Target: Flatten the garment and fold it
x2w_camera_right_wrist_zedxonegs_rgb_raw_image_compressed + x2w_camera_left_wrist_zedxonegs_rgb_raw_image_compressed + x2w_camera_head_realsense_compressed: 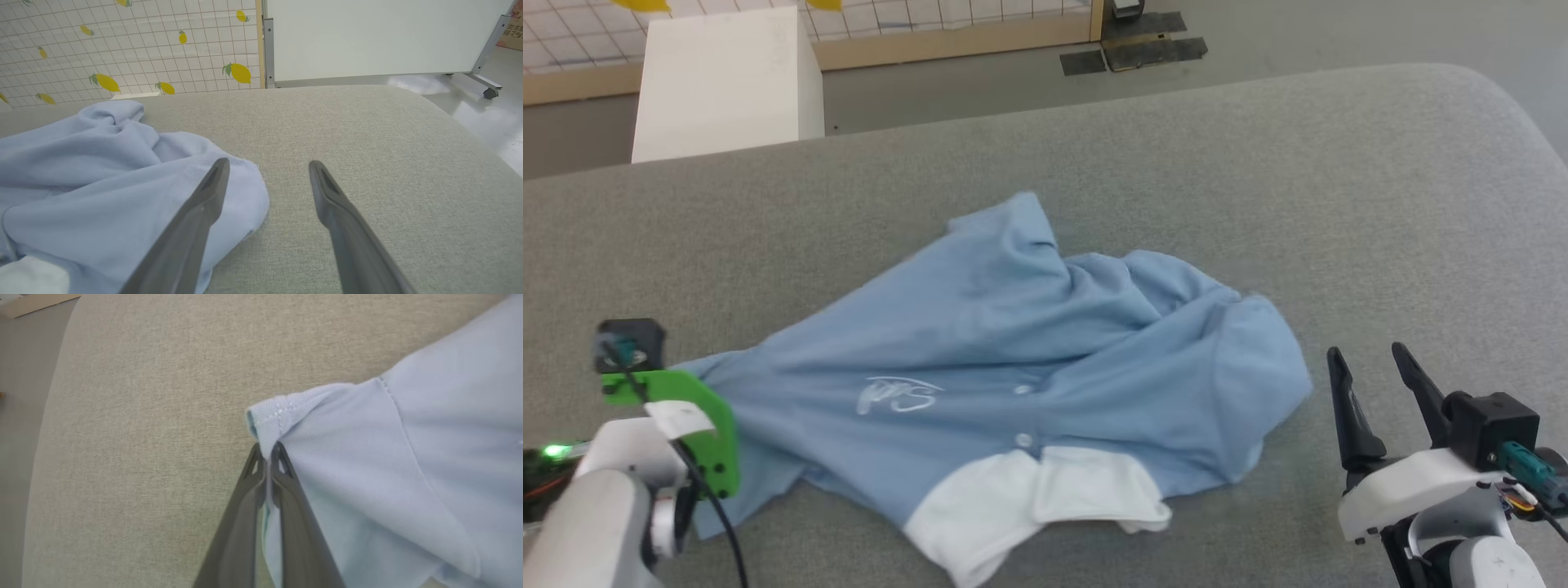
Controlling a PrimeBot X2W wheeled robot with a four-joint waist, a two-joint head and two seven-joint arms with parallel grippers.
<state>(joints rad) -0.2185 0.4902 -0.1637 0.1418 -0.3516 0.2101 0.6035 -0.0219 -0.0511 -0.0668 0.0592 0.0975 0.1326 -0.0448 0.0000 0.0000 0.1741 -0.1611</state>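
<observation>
The left gripper [267,453] pinches the shirt [1013,343] by its hem, toward the table's [1258,163] left edge. The right gripper [1367,351] gapes beside the shirt.

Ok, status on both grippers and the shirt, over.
Left gripper shut on shirt, hemmed corner. Right gripper open, empty, beside shirt. Shirt crumpled on grey surface, not flat. Nothing blocking.
</observation>
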